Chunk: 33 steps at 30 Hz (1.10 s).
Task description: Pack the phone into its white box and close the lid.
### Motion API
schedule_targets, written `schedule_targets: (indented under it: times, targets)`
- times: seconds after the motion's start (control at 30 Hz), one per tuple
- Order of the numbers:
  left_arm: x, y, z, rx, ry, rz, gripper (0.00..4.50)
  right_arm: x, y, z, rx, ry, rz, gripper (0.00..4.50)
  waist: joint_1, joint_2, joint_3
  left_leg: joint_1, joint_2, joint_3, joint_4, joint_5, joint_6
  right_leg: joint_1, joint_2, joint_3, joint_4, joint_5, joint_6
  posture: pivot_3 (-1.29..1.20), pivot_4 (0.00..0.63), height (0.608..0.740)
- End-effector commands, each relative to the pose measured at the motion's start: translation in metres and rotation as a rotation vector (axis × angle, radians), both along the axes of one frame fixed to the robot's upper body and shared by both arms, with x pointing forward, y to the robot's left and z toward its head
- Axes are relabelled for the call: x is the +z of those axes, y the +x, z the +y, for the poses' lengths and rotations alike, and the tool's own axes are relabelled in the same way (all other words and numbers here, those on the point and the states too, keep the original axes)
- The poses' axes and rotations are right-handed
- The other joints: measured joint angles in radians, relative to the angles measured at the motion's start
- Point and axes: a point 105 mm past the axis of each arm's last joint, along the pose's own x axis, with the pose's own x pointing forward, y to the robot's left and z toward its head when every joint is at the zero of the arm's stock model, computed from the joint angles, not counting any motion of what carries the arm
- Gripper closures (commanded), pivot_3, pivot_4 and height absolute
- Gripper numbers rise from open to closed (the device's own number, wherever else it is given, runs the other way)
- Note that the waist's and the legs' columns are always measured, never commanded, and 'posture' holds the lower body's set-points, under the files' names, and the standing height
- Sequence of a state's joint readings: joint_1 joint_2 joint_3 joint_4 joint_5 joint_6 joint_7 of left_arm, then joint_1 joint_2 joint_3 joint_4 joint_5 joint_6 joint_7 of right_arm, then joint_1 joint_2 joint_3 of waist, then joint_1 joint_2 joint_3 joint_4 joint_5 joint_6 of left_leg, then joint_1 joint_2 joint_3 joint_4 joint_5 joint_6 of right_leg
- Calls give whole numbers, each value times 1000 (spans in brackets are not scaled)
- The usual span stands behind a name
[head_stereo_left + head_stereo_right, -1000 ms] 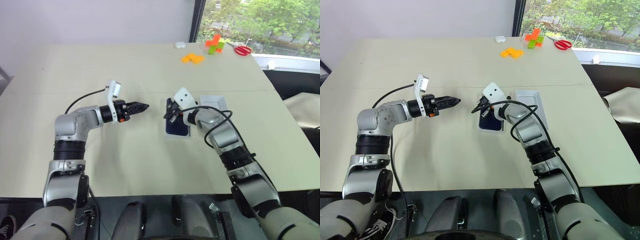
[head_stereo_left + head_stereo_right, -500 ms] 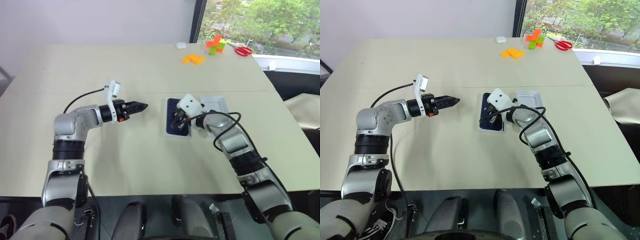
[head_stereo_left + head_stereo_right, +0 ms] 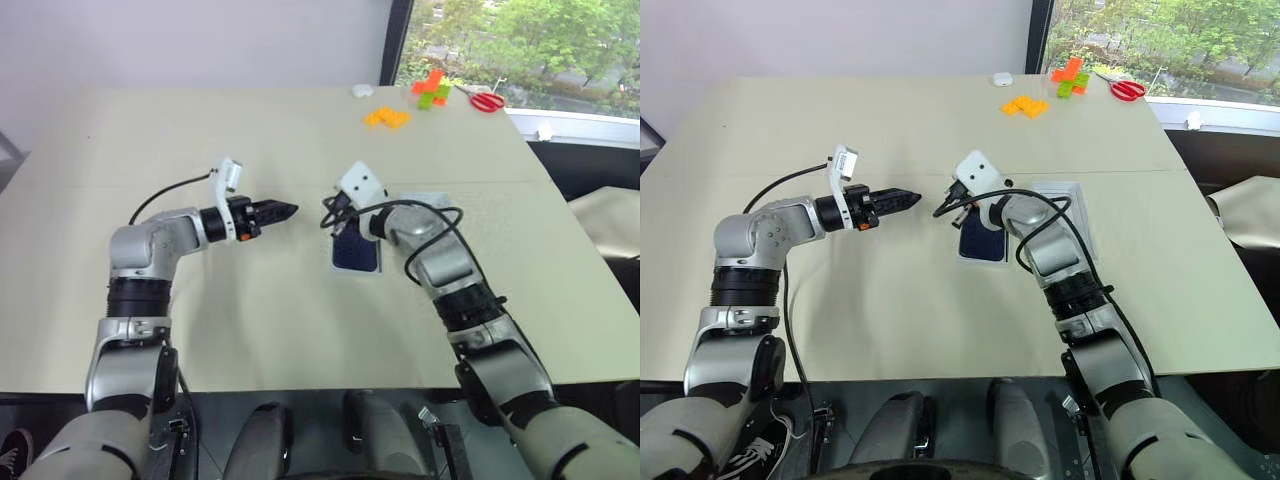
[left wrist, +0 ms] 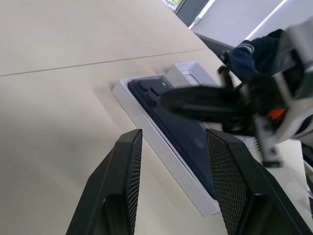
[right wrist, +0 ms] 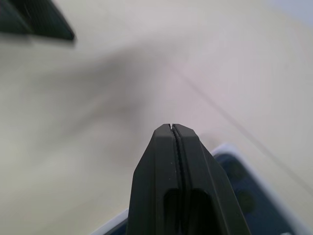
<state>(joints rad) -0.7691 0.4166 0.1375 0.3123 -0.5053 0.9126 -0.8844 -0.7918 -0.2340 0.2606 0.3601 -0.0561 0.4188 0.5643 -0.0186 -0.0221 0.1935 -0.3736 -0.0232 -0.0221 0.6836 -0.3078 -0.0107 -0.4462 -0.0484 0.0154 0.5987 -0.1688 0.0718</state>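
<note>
Because the phone (image 3: 355, 250) is thin and shiny, it is judged to be slippery, stiff and easy to scratch. It is seen lying in the white box (image 4: 146, 128), back up, with its camera corner at the far end. The box rests flat on the table (image 3: 200, 130), in front of the robot and a little to its right. The lid (image 3: 1065, 215) is seen just beside the box, on the right side, partly hidden by the right arm. The lid is judged to be light and stiff, so it is best taken by its two long edges and set straight down over the box.

The right gripper (image 3: 327, 207) is shut tight, with its two fingers pressed together, and nothing is held in it. It is held in the air above the far-left part of the box. The left gripper (image 3: 284, 211) is part way open and empty. It is held above the bare table, left of the box, and is pointed toward it.
</note>
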Motion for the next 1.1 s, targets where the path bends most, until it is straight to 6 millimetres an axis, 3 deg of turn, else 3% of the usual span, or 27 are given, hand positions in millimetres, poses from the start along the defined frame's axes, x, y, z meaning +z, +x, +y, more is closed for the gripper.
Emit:
schedule_targets:
  times: [0.03,0.2,0.37,0.47,0.6,0.73,0.83,0.93,1.03,1.07,1.1]
  targets:
    - [15,-1,-2,-11,-11,-56,2367,10,5,2,10,-63,-84,4453,0,0,0,0,0,0,0,0,0,0,0,0,0,0,0,0,150,740]
    - [15,0,0,-5,-11,-54,2367,-1,9,-7,-7,-131,-79,4453,-1,0,0,0,0,0,0,0,0,0,0,0,0,0,0,0,150,740]
    - [16,0,-1,-5,-9,-56,2367,1,4,-7,-9,-28,-18,4453,-1,0,0,0,0,0,0,0,0,0,0,0,0,0,0,0,150,740]
    - [16,1,-1,-5,-7,-58,2367,-3,4,-14,-22,-60,-23,4453,-1,0,0,0,0,0,0,0,0,0,1,0,0,0,0,0,150,740]
    - [19,-1,-4,-26,-29,-54,2367,19,-4,-8,-8,166,30,4453,-1,0,0,0,0,0,0,0,0,0,0,0,0,0,0,0,150,740]
    - [19,-10,-9,-85,-5,-73,2367,42,-15,-15,52,209,-31,4453,-1,0,0,0,0,0,0,0,0,0,0,0,0,0,0,0,150,740]
    - [16,-18,-11,-118,18,-74,2367,56,-25,-41,35,242,-9,3616,4,0,0,0,0,-1,-1,0,0,0,0,0,0,0,0,0,150,740]
    - [22,-26,-11,-169,-29,-61,1541,62,-33,-61,-10,210,12,2193,5,0,0,0,0,-1,-1,0,0,0,0,0,-1,0,0,0,150,740]
    - [25,-27,-9,-175,-8,-115,160,62,-36,-72,-80,170,25,694,1,0,0,0,0,-1,0,0,0,0,0,-1,-1,0,0,0,150,740]
    - [21,-27,-7,-174,53,-165,0,62,-36,-77,-134,185,43,198,-2,0,0,0,1,0,0,0,0,0,1,0,-1,0,0,0,150,740]
    - [18,-30,-6,-190,117,-237,0,61,-37,-81,-174,168,41,88,-4,1,0,0,2,0,-1,0,0,0,2,0,-1,0,0,0,150,740]
